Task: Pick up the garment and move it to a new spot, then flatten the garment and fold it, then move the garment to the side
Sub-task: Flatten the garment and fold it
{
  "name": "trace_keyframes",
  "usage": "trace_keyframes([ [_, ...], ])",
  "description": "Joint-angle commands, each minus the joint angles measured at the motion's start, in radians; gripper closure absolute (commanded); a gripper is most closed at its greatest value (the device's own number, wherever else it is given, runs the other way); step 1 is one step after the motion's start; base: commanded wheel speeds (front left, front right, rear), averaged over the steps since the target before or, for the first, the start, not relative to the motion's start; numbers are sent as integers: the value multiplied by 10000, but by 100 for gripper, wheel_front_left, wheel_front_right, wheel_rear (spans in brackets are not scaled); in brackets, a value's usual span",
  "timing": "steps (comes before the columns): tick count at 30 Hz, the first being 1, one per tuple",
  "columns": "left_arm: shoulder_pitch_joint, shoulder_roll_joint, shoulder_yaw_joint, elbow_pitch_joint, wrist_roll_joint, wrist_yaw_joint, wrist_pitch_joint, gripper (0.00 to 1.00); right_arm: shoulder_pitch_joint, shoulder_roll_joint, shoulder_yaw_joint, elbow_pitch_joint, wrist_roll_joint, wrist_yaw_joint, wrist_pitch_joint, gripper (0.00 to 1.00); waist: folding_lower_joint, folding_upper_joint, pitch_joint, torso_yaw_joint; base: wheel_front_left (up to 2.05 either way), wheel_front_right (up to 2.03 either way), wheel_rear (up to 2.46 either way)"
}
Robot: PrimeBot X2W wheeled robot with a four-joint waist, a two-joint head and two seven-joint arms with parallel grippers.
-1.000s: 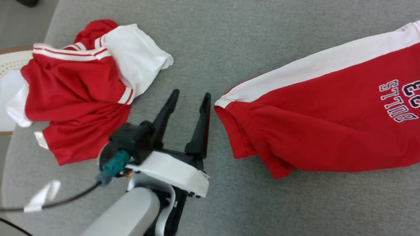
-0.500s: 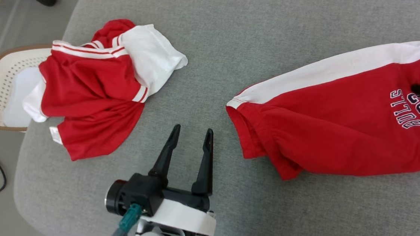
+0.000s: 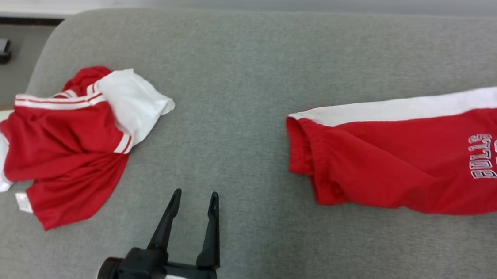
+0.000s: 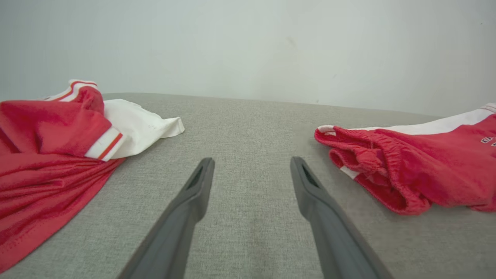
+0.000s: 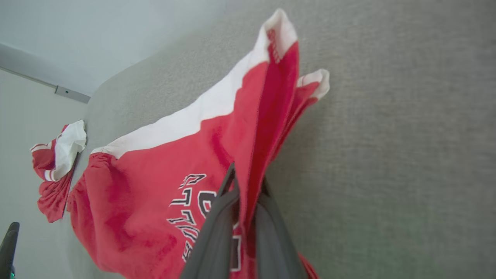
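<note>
Two garments on the grey bench [image 3: 236, 91]: at left, one crumpled red-and-white top [image 3: 67, 145], untouched. Between them my left gripper [image 3: 195, 193] hovers wide open, empty. At right lie the red shorts [image 3: 410, 162], my right gripper [image 5: 248, 174] pinched shut on a fold beside the print [image 3: 496, 155]. I judge pick-up barely begun; moving, flattening, folding all remain.

Grey fabric surface [image 3: 243, 69], pale wall [image 4: 248, 38] behind
</note>
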Motion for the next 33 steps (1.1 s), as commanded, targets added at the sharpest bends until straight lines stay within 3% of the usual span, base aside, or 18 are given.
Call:
trace_keyframes([
  [1, 232, -24, 147, 9, 240, -119, -3, 0, 481, -9, -278, -68, 54, -25, -173, 100, 1, -1, -401, -416, 0, 0, 0],
  [9, 458, -356, 628, 92, 703, -628, -3, 0, 1025, 107, -1865, 546, -758, -25, -924, 100, 1, -1, -538, -583, 0, 0, 0],
  [15, 656, -617, 727, 248, 824, -902, -3, 0, 551, 876, -2233, -74, -1467, -24, 23, 100, 1, -1, -730, -440, 0, 0, 0],
  [18, 724, -725, 773, 347, 828, -989, -4, 0, 369, 1557, -2120, -711, -2127, -24, 640, 100, 1, -1, -818, -375, 0, 0, 0],
  [27, 509, -860, 584, 605, 584, -1127, -4, 0, -92, 4898, -2122, -811, -5367, -24, 1879, 100, 1, -1, -910, 43, 0, 0, 0],
  [32, 576, -871, 389, 727, 300, -1002, -4, 0, -359, 5780, -2934, -297, -6625, -24, 1627, 100, 1, -1, -1030, 340, 0, 0, 0],
  [33, 606, -870, 351, 751, 266, -974, -4, 0, -400, 5847, -3072, -200, -6786, -24, 1499, 93, 1, -1, -1069, 387, 0, 0, 0],
])
